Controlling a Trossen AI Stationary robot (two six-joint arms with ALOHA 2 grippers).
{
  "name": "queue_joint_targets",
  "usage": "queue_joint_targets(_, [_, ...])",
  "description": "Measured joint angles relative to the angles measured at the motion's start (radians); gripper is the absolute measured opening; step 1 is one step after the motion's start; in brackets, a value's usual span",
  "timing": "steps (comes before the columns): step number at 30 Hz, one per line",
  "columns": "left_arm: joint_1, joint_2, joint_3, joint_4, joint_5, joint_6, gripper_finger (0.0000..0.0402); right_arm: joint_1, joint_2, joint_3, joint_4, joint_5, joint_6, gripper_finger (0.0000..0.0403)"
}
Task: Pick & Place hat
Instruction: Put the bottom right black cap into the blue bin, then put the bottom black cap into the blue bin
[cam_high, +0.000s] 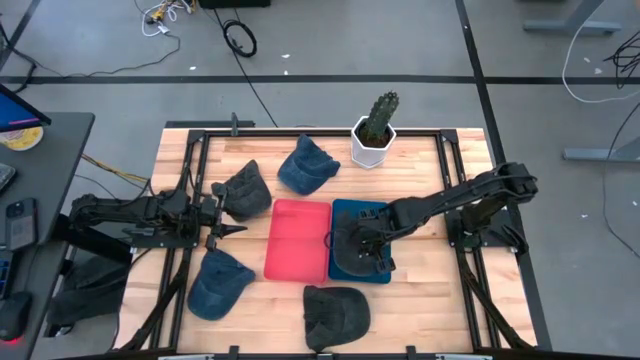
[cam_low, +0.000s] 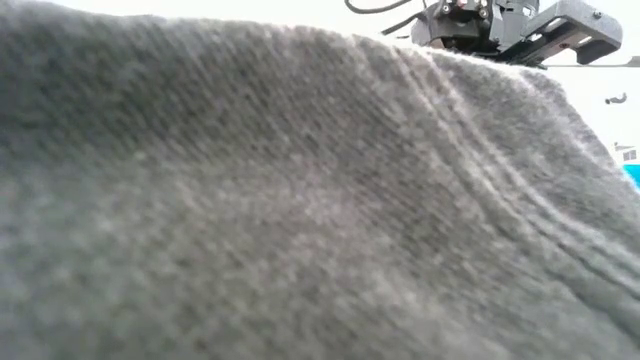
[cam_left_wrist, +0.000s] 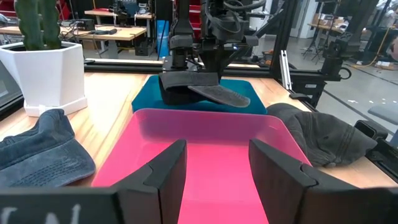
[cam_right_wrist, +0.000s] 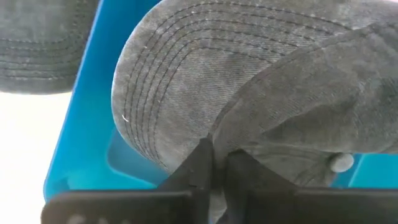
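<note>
Your wood table (cam_high: 420, 300) sits on a grey floor w/ cables; workbenches show in the room behind.

R gripper (cam_high: 362, 243) is above the blue tray (cam_high: 345, 209). Its fingers (cam_right_wrist: 202, 163) stand nearly closed, only a thin gap, pinching the fabric of the dark grey hat (cam_high: 355, 252). That hat hangs from the R gripper above the blue tray; in the L wrist view the brim sticks out sideways toward the room side. Can't tell its long axis beyond that.

L gripper (cam_high: 228, 231) hovers at the table's left w/ fingers (cam_left_wrist: 165, 171) part open, holding nothing, facing the pink tray (cam_high: 297, 240), which has nothing in it. Pink and blue trays touch side by side.

Around them: grey hat (cam_high: 243, 190), two blue hats (cam_high: 306, 166) (cam_high: 217, 283), another dark hat (cam_high: 336, 312) at the near edge, potted cactus (cam_high: 375, 130) at the far edge. Bare wood is mostly right of the blue tray.
</note>
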Motion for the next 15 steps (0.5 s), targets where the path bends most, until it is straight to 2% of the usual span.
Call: queue_joint_targets(15, [0.000,0.000,0.000,0.000,0.000,0.000,0.0177,0.000,-0.014,0.002,0.015,0.000,0.017,0.0173])
